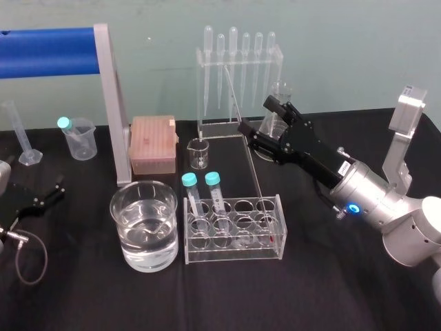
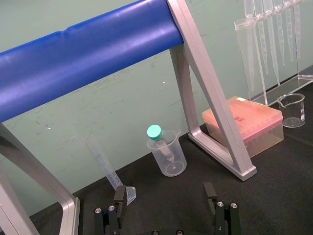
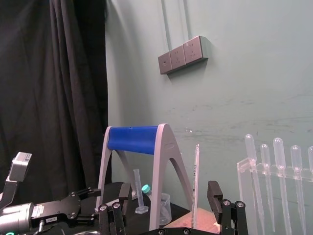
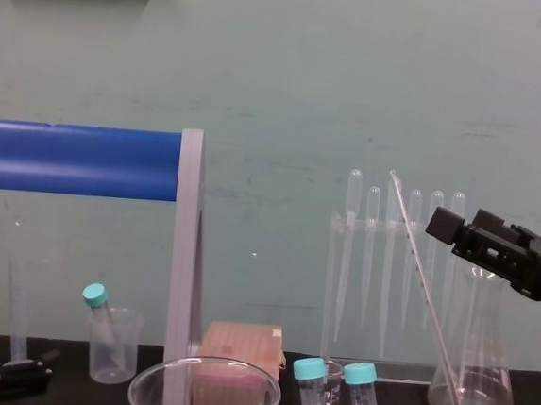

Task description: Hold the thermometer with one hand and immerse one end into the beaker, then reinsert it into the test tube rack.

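The thermometer (image 1: 248, 148) stands with its lower end in a right-hand hole of the test tube rack (image 1: 233, 256) and leans back to the left. My right gripper (image 1: 260, 118) is open around its upper part. In the right wrist view the thermometer (image 3: 196, 186) stands free between the fingers of the right gripper (image 3: 168, 196), nearer one of them. The chest view shows the thermometer (image 4: 425, 282) left of the right gripper (image 4: 480, 240). The beaker (image 1: 127, 207), part full of water, sits left of the rack. My left gripper (image 2: 165, 196) rests open at the table's left.
Two teal-capped tubes (image 1: 200, 196) stand in the rack. Behind it are a pipette stand (image 1: 238, 89), a conical flask (image 1: 279, 93), a small glass beaker (image 1: 198, 153) and a pink tip box (image 1: 153, 143). A blue-barred frame (image 1: 110, 103), a plastic beaker (image 1: 79, 138) and a measuring cylinder (image 1: 19, 134) stand at the left.
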`<action>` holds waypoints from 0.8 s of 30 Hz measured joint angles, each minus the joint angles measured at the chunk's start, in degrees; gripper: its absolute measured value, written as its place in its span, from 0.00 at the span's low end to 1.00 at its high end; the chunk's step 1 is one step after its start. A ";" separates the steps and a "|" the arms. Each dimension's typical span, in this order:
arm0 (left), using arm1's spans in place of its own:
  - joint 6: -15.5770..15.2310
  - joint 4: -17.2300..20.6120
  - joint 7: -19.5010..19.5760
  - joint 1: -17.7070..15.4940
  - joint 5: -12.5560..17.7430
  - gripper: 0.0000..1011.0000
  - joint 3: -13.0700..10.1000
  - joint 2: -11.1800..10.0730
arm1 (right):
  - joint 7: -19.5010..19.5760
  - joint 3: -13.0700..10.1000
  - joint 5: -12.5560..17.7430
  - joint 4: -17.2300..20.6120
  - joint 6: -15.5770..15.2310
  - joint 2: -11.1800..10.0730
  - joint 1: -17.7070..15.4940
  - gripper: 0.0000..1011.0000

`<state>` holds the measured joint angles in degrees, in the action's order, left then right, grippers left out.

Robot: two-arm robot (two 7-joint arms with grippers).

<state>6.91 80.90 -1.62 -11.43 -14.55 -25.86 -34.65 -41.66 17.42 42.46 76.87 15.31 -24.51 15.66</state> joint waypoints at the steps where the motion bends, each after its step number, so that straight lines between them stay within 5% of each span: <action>1: 0.00 0.00 0.00 0.00 0.00 1.00 0.00 0.00 | 0.00 0.00 0.00 0.00 0.00 0.00 0.00 0.99; 14: 0.00 0.00 0.00 0.00 0.00 1.00 0.00 0.00 | 0.45 -0.06 -0.24 0.21 -0.06 -0.03 -0.10 0.99; 24: 0.00 0.00 0.00 0.00 0.00 1.00 0.00 0.00 | 25.82 -6.28 -12.80 9.06 -4.32 -1.38 -7.51 0.99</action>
<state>6.91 80.90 -1.62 -11.43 -14.55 -25.86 -34.64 -15.85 11.15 29.66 85.93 10.99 -25.89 8.15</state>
